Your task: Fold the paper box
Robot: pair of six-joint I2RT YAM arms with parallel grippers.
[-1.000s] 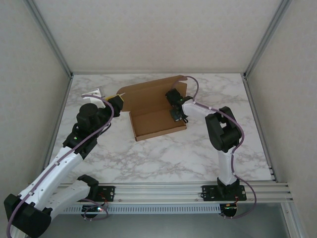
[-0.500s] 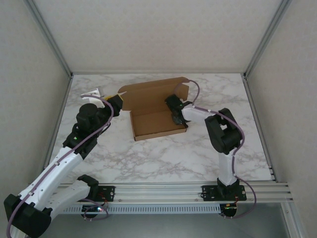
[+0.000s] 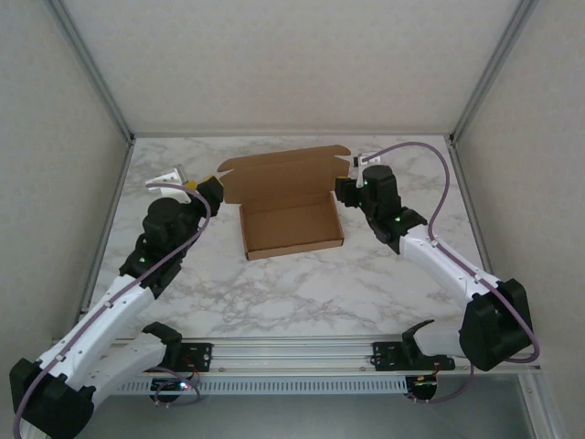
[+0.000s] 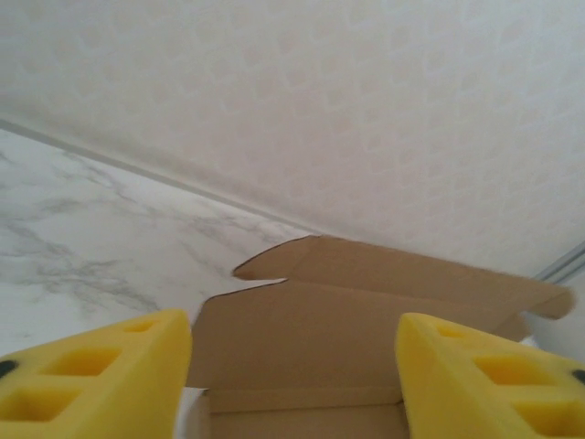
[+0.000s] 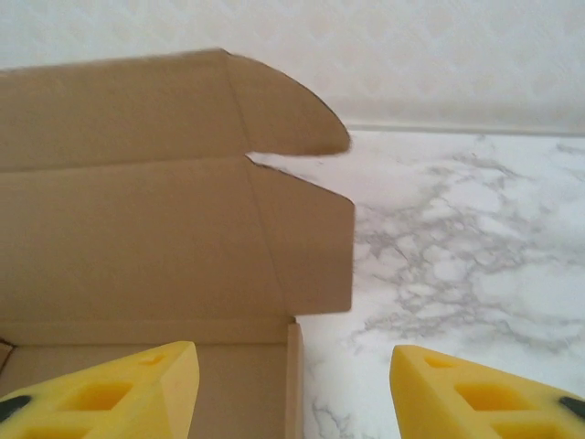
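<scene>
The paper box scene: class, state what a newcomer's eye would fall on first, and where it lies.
The brown paper box lies in the middle of the marble table, with its tray formed and its lid raised open at the far side. A robot arm flanks it on either side. The left hand and the right hand are both open, their yellow fingers aimed at the box and holding nothing.

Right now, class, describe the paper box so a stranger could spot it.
Start at the white marble table. Toward its far middle sits the paper box: a shallow brown tray, lid flap raised behind it, the only cardboard thing there.
</scene>
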